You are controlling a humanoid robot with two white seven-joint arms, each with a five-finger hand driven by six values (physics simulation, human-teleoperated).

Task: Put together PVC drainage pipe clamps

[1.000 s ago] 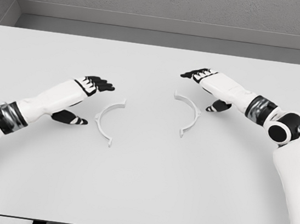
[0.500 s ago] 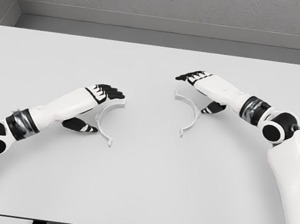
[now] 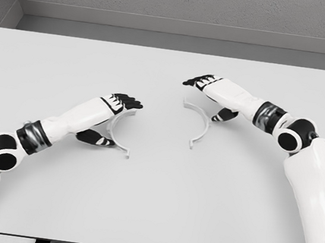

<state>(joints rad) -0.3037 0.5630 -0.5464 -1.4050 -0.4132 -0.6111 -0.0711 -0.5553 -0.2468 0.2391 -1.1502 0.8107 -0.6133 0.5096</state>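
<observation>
- Left robot hand [image 3: 115, 104]: you see it reaching in from the lower left, palm down, low over the desk [image 3: 151, 204]. Its dark fingers [image 3: 130, 102] are stretched forward and loosely spread, and the thumb [image 3: 96, 139] hangs apart below the forearm. It has hold of nothing that you can make out.
- Left clamp half [image 3: 118, 140]: a white half-ring of PVC lying flat on the desk, its open side facing toward the other arm. Its upper end runs under the left robot hand's fingers; its lower end, with a small outward tab, lies clear of the hand, below and toward the desk's middle. You cannot tell whether the fingers touch it or only hang above it.
- Right robot hand [image 3: 209, 90]: you see it entering from the right, forearm slanting down across the desk. Its dark fingers [image 3: 195, 80] are extended and slightly fanned, and the thumb [image 3: 224, 114] is lowered separately. It grips nothing visible.
- Right clamp half [image 3: 200, 125]: a matching white half-ring flat on the desk, its open side facing toward the left arm. Its upper tab lies just below the right robot hand's fingers, its arc passes beside the thumb, and its lower end lies free, farther down. Contact with the thumb cannot be judged.
- Relation: the two clamp halves lie apart, with bare desk between them, their hollows facing each other.
</observation>
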